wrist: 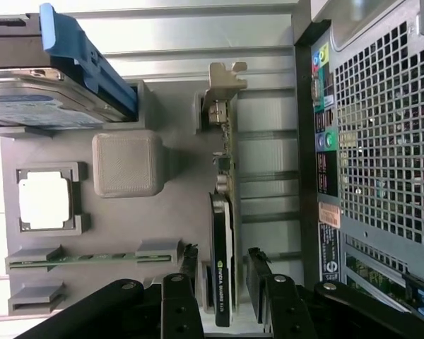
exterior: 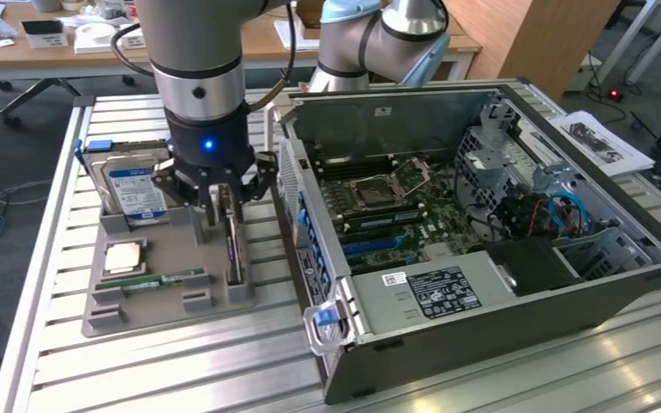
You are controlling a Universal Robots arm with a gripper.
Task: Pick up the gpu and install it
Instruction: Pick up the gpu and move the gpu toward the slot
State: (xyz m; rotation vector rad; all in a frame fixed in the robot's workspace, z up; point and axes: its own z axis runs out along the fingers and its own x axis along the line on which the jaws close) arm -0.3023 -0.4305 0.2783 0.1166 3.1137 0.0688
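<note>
The gpu (wrist: 222, 212) stands on edge in a slot of the grey holder tray (wrist: 177, 205), black cooler toward me and silver bracket (wrist: 222, 81) at its far end. In the exterior view the gpu (exterior: 234, 254) is a thin dark card at the tray's (exterior: 147, 305) side nearest the case. My gripper (exterior: 225, 213) hangs directly over it, fingers down. In the wrist view the gripper (wrist: 224, 260) is open, one finger (wrist: 191, 263) on each side of the card with a small gap on both sides.
The open computer case (exterior: 480, 215) lies on its side to the exterior view's right of the tray, motherboard (exterior: 388, 206) exposed; its perforated rear panel (wrist: 381, 141) is close beside the gpu. The tray also holds a hard drive (exterior: 135, 185), a processor (exterior: 124, 255) and a memory stick (exterior: 152, 280).
</note>
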